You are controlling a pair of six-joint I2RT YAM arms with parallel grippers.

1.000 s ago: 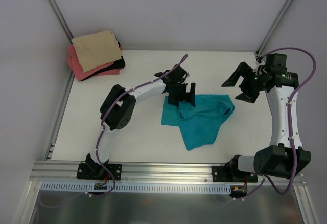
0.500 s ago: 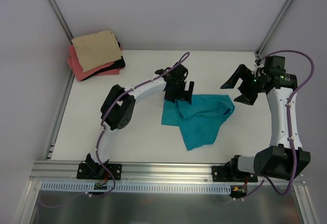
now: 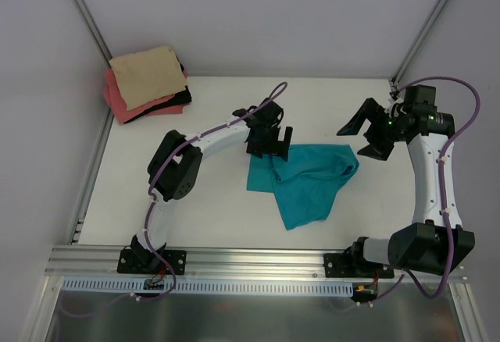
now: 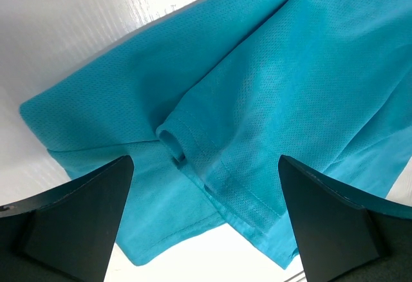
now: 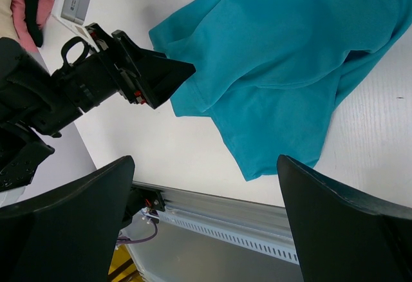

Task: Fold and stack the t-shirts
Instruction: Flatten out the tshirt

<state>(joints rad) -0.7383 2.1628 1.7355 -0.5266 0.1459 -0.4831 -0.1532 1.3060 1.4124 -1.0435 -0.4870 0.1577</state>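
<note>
A crumpled teal t-shirt [image 3: 303, 179] lies on the white table [image 3: 205, 201], right of centre. My left gripper [image 3: 271, 145] hovers open at its upper-left edge. In the left wrist view the teal t-shirt [image 4: 277, 82] fills the frame, and a folded hem lies below the gripper [image 4: 205, 161], whose jaws stand wide with nothing held. My right gripper [image 3: 351, 142] is open above the shirt's upper-right corner. From the right wrist the teal t-shirt [image 5: 283, 56] shows ahead of that gripper [image 5: 205, 161]. A tan t-shirt [image 3: 145, 76] lies folded on a coral-pink t-shirt [image 3: 125, 109] at the back left.
A black cloth [image 3: 180, 97] sits in the back-left stack under the tan shirt. A metal rail [image 3: 258, 260] runs along the table's near edge, with the arm bases on it. White walls with metal posts close the left, back and right sides.
My left gripper has drawn back a little to the left, off the shirt's upper-left edge. The right arm and the shirt have barely moved.
</note>
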